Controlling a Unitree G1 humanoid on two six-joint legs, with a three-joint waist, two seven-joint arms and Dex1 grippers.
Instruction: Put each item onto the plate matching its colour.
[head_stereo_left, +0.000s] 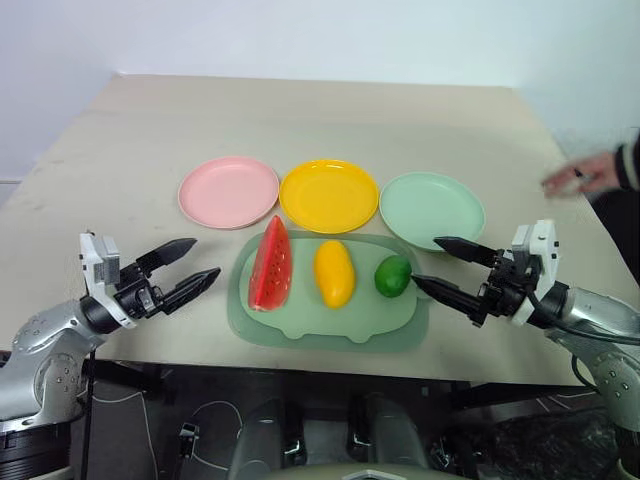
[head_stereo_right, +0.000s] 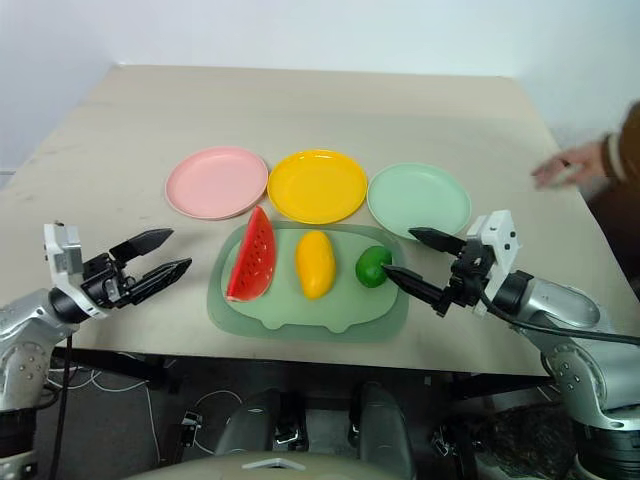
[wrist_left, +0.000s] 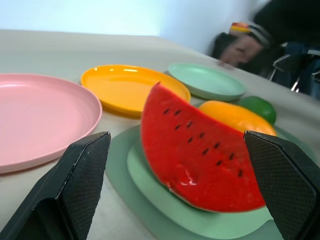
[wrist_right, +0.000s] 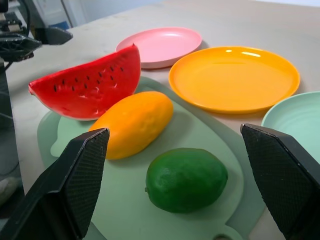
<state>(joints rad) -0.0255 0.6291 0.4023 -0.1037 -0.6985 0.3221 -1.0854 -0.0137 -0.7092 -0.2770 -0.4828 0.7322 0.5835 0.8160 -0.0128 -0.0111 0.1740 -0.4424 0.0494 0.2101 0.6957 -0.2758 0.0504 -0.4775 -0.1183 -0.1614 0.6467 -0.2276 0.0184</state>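
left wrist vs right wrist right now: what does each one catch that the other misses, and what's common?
Left wrist alone: a person's hand past the table's far edge, and the open left gripper framing the watermelon wedge.

Right wrist alone: the open right gripper framing the lime, with the left gripper off beyond the wedge.

Shared: wedge, mango and lime lying on the pale green mat, none on a plate; pink plate, yellow plate and mint plate behind them.

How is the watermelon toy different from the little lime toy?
The watermelon wedge is red with a green rind and dark seed marks; the lime is plain green. The wedge is long with a sharp top edge, while the lime is small and round. Both lie on the pale green mat, with the mango between them, neither on a plate yet.
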